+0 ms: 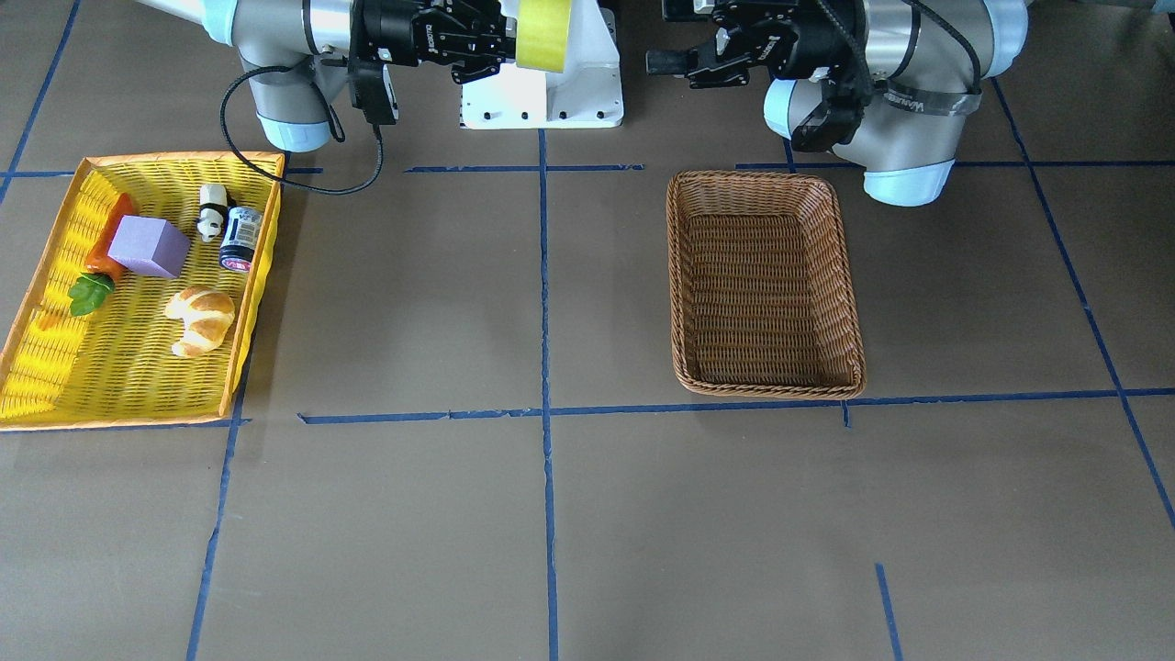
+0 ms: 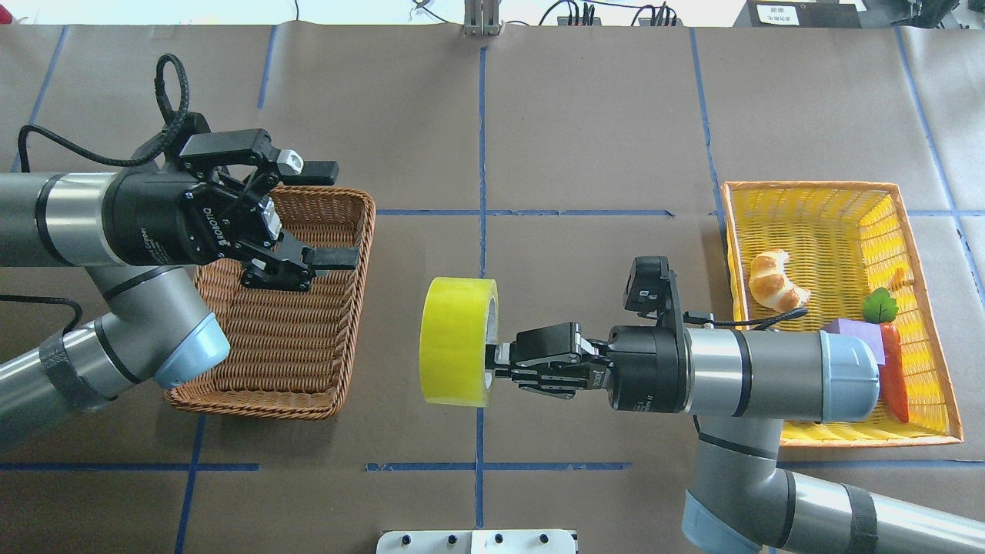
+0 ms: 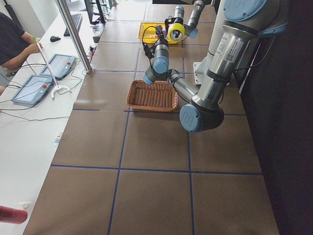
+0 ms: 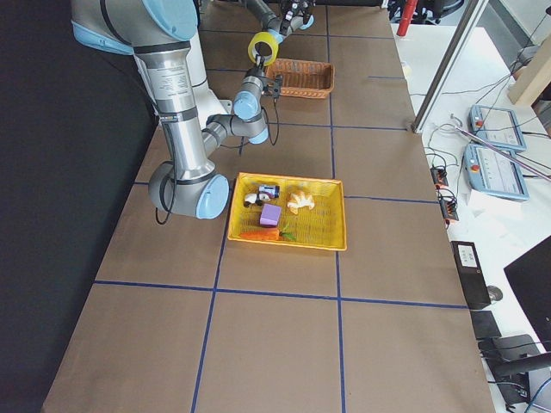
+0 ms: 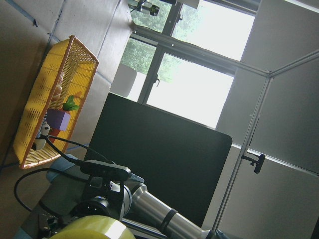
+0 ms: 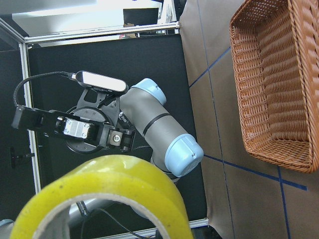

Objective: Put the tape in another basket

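Brown paper ruled with blue lines covers the table (image 1: 551, 514). From the front we see the right gripper (image 1: 507, 41) clamped on the tape (image 1: 543, 35), held aloft near the robot's base and well apart from the basket (image 1: 762, 179); the left gripper (image 1: 675, 62) hangs empty with its fingers spread; the yellow mesh basket (image 1: 184, 161) holds a croissant (image 1: 200, 319) and a purple block (image 1: 147, 246).

From overhead the tape stands on edge in the air between the two baskets, the right fingers pinching its wall on the side facing that arm; the left gripper hovers above the basket, jaws wide and turned toward the tape.

Both side views show the tape well above the table, small and far.

The left wrist camera catches only the tape's top edge; the right wrist camera shows the tape close up, the left arm beyond it, the basket at upper right.

We judge a hand-over to be the step in hand. To do it well we would bring the left fingers onto the free side of the tape's wall, clear of the right fingers; close firmly before the right lets go; then lower the tape inside the basket's rim before releasing.
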You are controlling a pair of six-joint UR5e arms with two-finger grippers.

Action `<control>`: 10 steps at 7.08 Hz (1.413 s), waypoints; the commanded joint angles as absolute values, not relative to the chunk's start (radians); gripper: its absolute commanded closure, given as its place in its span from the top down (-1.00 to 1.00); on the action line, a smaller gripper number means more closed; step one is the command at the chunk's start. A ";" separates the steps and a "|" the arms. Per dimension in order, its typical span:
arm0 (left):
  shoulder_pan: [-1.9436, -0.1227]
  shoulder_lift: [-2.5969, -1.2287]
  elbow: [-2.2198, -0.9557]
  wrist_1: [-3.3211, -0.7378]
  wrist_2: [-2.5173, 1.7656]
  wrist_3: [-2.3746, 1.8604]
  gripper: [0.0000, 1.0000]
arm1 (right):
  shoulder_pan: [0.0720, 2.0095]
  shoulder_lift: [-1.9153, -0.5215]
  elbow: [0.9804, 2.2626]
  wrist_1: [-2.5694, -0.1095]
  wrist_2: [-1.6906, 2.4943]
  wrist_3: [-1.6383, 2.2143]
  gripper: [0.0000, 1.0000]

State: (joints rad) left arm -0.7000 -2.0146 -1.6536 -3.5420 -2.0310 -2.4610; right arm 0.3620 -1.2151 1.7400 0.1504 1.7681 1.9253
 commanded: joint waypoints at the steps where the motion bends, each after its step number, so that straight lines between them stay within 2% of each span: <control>1: -0.646 -2.020 -1.652 -3.542 -2.031 -2.459 1.00 | 0.371 -1.213 1.740 0.147 1.782 1.924 -0.94; 10: -0.588 -2.068 -1.649 -3.537 -2.008 -2.457 1.00 | 0.373 -1.172 1.718 0.101 1.779 1.922 -0.94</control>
